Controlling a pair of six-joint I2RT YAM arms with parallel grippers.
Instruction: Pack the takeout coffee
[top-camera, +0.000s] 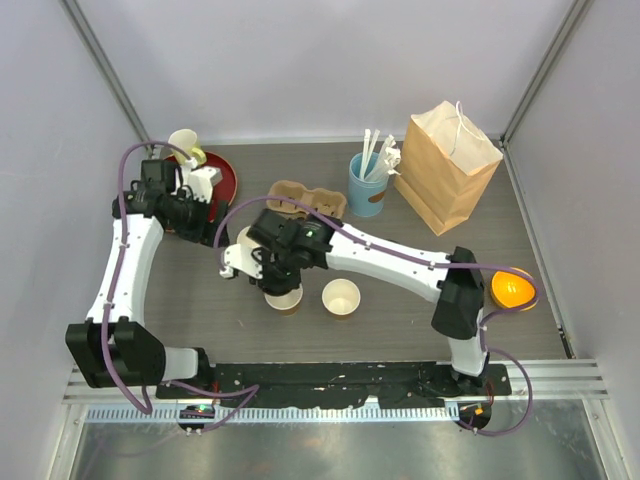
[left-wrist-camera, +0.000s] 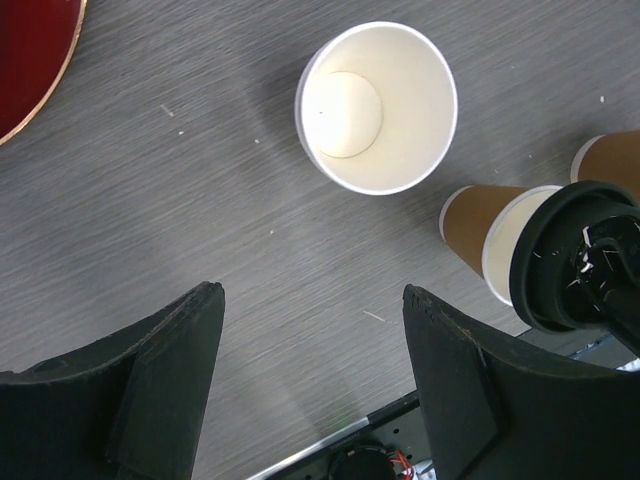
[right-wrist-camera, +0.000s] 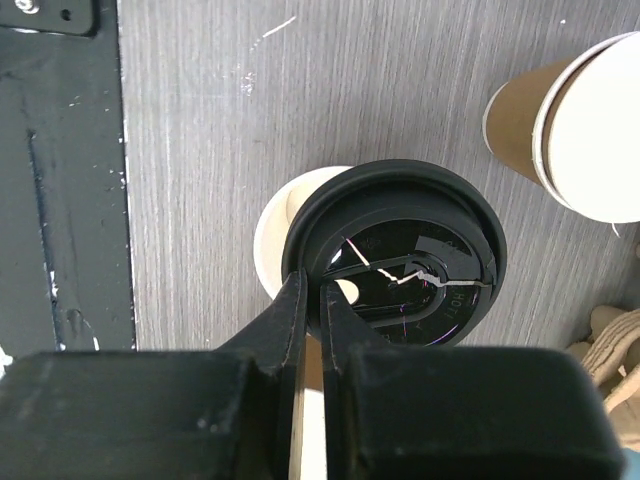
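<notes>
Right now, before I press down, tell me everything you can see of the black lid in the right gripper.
The black lid is round, glossy plastic, with a raised rim and a recessed centre bearing a sip slot. The right gripper pinches its edge, jaws nearly shut. It is held over an open paper cup, shifted sideways so the cup's white rim shows past it. Whether it touches the cup cannot be told.

robot laboratory test cell: grey worktop (top-camera: 190, 300) enclosed by plain white panels (top-camera: 300, 60) on metal frame posts (top-camera: 108, 72); left arm (top-camera: 125, 270) and right arm (top-camera: 390, 262) bolted to a black base rail (top-camera: 340, 375), purple cables (top-camera: 120, 185) exposed.
</notes>
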